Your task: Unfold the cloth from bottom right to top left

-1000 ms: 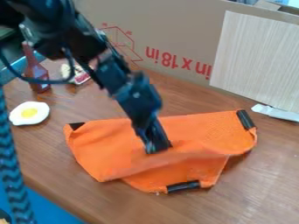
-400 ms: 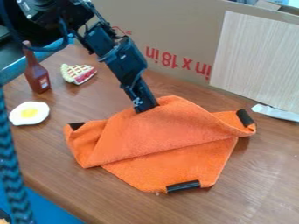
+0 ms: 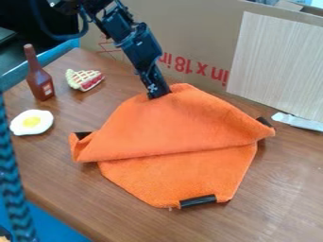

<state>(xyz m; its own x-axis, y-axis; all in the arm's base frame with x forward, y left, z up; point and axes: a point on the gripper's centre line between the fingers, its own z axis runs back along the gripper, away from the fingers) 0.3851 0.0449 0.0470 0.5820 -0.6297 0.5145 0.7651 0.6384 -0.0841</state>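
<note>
Your end effector point(image 3: 159, 94): one, black, clenched on the cloth's far edge. Your cloth point(image 3: 180, 130): one, orange, partly folded, on the counter point(image 3: 287, 189).

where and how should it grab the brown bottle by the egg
Probably by the slim neck of the brown bottle, coming from above: the bottle stands upright, and its neck rises narrow over a wider body, while the toy egg lies flat nearby.
</note>
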